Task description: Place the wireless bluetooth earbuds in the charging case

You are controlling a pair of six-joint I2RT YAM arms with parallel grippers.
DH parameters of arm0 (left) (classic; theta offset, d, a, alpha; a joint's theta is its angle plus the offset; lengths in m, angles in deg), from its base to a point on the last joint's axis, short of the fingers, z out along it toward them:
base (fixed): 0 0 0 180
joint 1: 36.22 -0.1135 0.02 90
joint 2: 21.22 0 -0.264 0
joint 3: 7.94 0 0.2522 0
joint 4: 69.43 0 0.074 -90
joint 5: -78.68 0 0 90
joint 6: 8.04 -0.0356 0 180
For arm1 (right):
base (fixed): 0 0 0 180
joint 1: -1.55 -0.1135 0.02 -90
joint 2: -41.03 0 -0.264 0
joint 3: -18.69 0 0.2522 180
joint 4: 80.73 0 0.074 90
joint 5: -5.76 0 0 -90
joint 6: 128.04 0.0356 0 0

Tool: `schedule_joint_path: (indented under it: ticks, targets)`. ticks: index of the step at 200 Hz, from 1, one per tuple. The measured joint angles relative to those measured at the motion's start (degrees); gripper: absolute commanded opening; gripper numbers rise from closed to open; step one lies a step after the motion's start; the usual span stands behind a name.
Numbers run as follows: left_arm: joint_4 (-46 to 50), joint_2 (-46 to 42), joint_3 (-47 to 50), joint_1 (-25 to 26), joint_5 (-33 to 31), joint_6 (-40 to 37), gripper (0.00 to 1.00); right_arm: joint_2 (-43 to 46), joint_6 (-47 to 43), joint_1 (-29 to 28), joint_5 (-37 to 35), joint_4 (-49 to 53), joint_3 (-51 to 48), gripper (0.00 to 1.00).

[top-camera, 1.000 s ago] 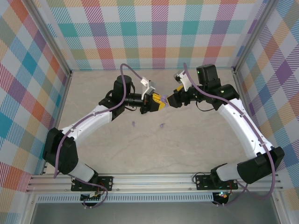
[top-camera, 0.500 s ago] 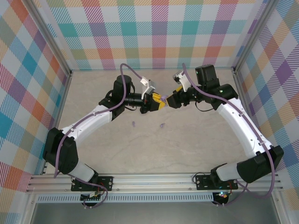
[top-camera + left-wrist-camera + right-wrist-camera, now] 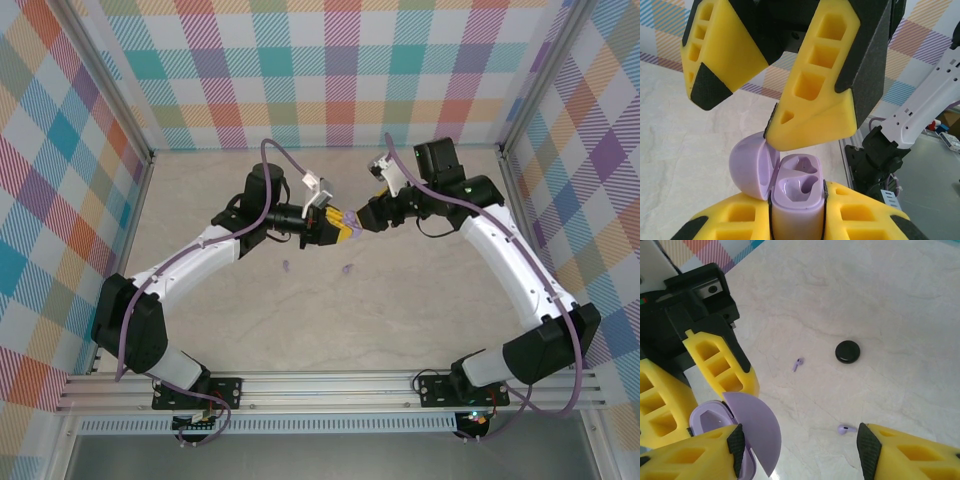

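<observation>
Lilac charging case clamped in left claw, lid standing open, right claw held apart, one finger touching lid, two lilac earbuds noted lying on surface.

Lilac case upright at lower centre, lid swung open to its left, both sockets empty, in the right wrist view upper earbud lilac, lying mid-frame, lower earbud lilac, lying near bottom, well apart

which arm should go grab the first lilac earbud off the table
Right, most likely. The left gripper is shut on the open charging case, so it is busy. The right gripper has open, empty jaws, and both lilac earbuds lie on the table in its wrist view.
</observation>
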Motion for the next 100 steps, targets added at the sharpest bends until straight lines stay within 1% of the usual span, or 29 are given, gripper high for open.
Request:
schedule_joint_path:
  ticks: [37,70,100]
  targets:
    - [1.2,0.0,-0.3,0.0,1.9,-1.2,0.07,-1.2,-2.7,0.0,4.7,3.3,0.7,0.60]
    - [1.9,-0.1,-0.6,0.0,3.4,-1.8,0.07,-2.2,-4.8,0.3,8.6,5.5,1.2,0.54]
    - [3.3,-0.1,-1.2,0.0,3.9,-2.7,0.07,-2.6,-5.6,0.4,11.3,6.6,1.6,0.43]
